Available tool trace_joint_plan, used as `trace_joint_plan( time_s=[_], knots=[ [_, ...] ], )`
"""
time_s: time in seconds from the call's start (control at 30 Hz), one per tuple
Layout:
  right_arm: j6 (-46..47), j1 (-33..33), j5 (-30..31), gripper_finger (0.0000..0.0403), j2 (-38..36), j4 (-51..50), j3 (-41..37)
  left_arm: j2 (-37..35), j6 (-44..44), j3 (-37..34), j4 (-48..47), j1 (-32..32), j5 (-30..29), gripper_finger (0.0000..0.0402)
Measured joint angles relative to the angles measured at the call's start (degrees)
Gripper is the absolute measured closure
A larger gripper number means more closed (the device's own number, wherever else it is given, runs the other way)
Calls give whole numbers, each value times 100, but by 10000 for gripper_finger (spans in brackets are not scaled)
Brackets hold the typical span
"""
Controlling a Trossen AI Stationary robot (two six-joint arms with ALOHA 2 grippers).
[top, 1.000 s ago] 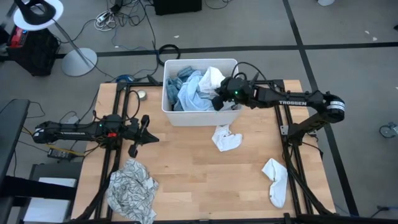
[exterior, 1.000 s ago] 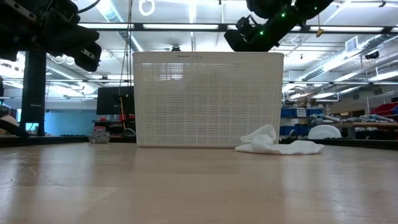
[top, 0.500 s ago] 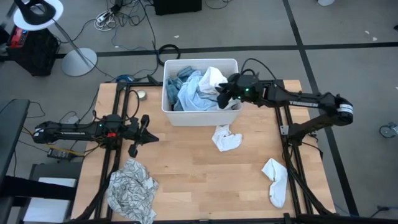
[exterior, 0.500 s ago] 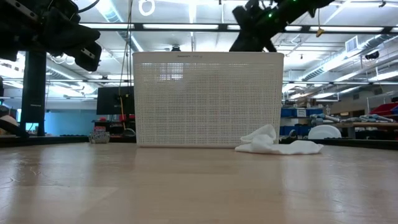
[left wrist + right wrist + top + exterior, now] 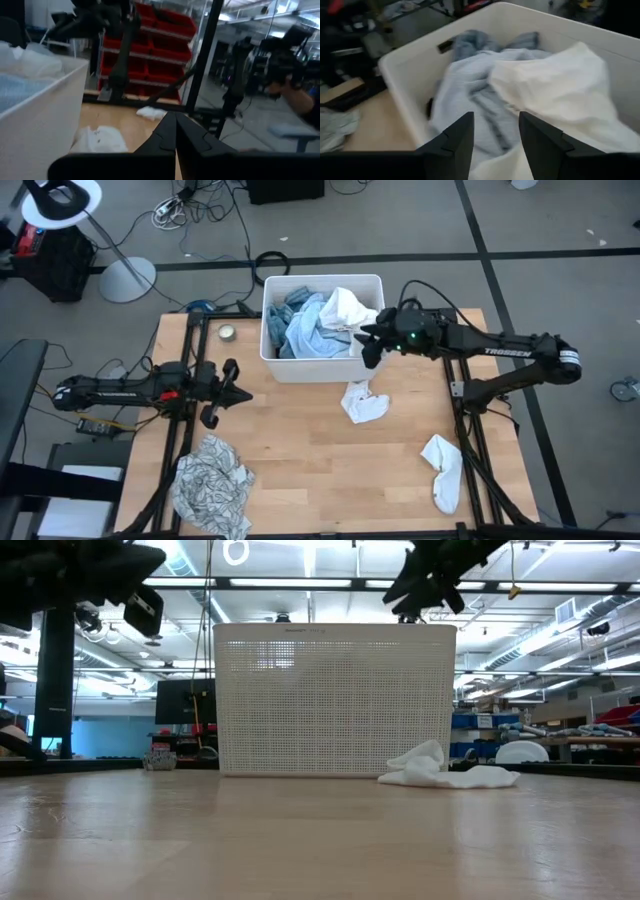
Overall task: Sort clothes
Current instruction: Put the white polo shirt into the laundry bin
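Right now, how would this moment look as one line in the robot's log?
right gripper: open, over tub edge | left gripper: shut, idle | clothes in tub | two socks, patterned top on table

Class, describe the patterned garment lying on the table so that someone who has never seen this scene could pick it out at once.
Start from the wooden table and the white tub at its far edge. Go to the opposite, near edge on the left arm's side, where the white-grey patterned top lies crumpled. The two white socks nearby are plain; only it bears a dark line pattern.

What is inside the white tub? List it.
The white tub holds a light-blue shirt, a white garment on top at its right, and teal fabric at its left. Anything beneath these is covered.
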Motion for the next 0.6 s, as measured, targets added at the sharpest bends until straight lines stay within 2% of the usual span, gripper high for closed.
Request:
trace_joint_plan(
  time_s=[0.1, 0.37, 0.6],
  knots=[
    [-29, 244, 27, 243, -92, -8, 0, -1, -46, 0, 28, -43, 7, 396],
    [-13, 812, 85, 244, -179, -156, 0, 2, -317, 7, -608, -417, -586, 398],
    [173, 1186, 290, 245, -164, -367, 0, 102, -276, 856, -2192, -1123, -1593, 398]
  ],
)
